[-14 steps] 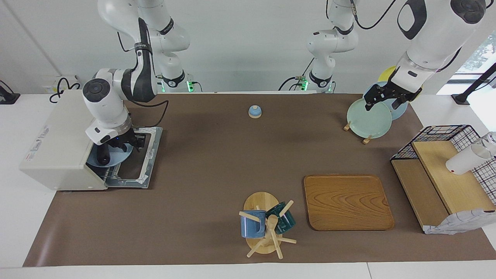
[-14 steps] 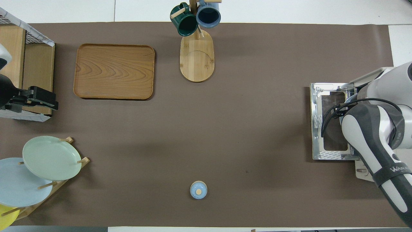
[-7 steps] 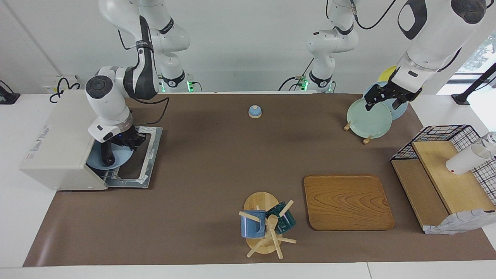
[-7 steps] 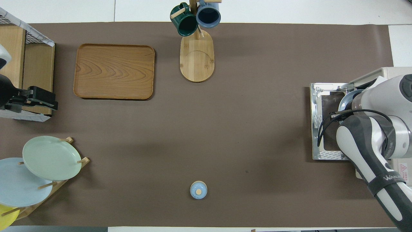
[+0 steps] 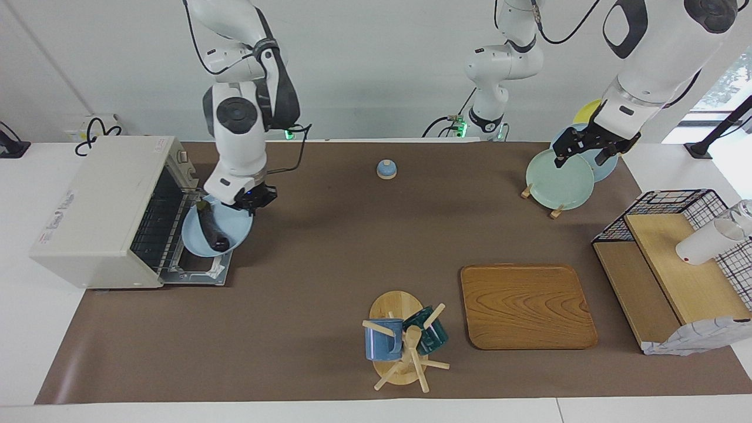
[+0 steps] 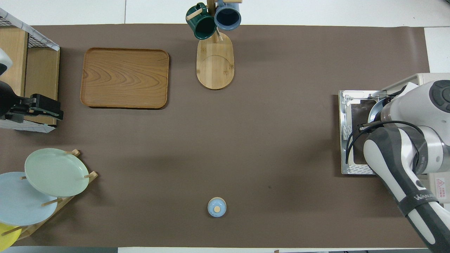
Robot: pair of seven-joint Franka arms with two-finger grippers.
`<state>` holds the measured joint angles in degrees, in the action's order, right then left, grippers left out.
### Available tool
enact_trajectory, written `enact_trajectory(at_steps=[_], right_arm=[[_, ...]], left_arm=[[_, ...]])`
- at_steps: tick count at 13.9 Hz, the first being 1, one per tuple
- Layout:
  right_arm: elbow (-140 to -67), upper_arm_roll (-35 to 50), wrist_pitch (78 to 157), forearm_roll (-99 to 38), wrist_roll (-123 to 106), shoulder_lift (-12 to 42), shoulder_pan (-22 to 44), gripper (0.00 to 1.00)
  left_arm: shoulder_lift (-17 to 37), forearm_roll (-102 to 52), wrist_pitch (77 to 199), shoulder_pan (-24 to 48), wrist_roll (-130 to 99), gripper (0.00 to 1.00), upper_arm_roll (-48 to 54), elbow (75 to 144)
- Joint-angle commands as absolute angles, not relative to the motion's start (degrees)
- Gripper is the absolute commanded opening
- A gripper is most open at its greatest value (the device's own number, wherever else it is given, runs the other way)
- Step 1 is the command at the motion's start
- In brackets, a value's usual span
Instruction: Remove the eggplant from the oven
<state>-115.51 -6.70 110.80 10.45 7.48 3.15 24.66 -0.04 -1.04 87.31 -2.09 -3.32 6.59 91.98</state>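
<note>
Blue plate (image 5: 226,232) bearing the eggplant (image 5: 210,228) is clenched by the right pincer (image 5: 249,201); left pincer (image 5: 578,154) gapes.

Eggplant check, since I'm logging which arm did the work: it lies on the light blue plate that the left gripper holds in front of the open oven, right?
Not the left: the right gripper holds the light blue plate with the eggplant in front of the open oven, as the facing view shows.

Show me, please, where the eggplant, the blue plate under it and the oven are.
eggplant (image 5: 210,230): facing view, middle of its body.
blue plate (image 5: 235,226): facing view, bare inner surface.
oven (image 5: 100,200): facing view, top panel.
</note>
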Motion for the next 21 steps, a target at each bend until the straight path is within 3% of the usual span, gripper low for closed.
enact_trajectory(at_steps=[1,4,5,10,12,17,18,19,20,21], right_arm=[[-108.8,-6.8,106.7,11.5,20.4,7.9,34.5,0.00],[-84.6,-5.3,93.9,10.3,36.1,24.0,44.3,0.00],[-81.9,-5.0,92.4,9.8,38.2,25.7,44.9,0.00],[-80.8,-2.9,106.1,6.2,50.3,33.4,48.3,0.00],[-75.5,-0.9,106.9,6.9,54.9,38.7,49.0,0.00],[-75.6,-0.8,111.1,5.8,55.5,40.3,50.4,0.00],[-75.5,-0.8,113.3,3.3,56.0,39.9,49.9,0.15],[-75.5,-0.8,113.7,2.5,55.6,39.4,49.2,0.49],[-75.5,-0.9,113.6,2.7,54.6,38.8,49.0,0.56],[-75.4,-1.1,112.9,3.8,53.0,37.7,48.9,0.57]], left_arm=[[-1.6,-0.2,88.4,-2.3,-2.9,1.00,6.9,93.4],[-1.6,-0.2,88.4,-2.2,-3.0,1.00,6.9,93.4],[-1.6,-0.3,88.4,-2.1,-3.1,1.00,6.9,93.4],[-1.6,-0.4,89.3,-2.2,-3.0,1.00,7.0,93.5],[-1.6,-0.4,89.7,-2.4,-3.1,1.00,6.9,93.5],[-1.5,-0.4,91.6,-2.7,-3.3,1.00,6.9,93.5],[-1.5,-0.4,91.5,-2.6,-3.3,1.00,6.9,93.7],[-1.5,-0.4,91.5,-2.7,-3.3,1.00,6.9,93.6],[-1.5,-0.7,91.4,-2.6,-3.3,1.00,6.9,93.6],[-1.5,-1.7,91.3,-2.7,-3.3,1.00,6.9,93.7]])
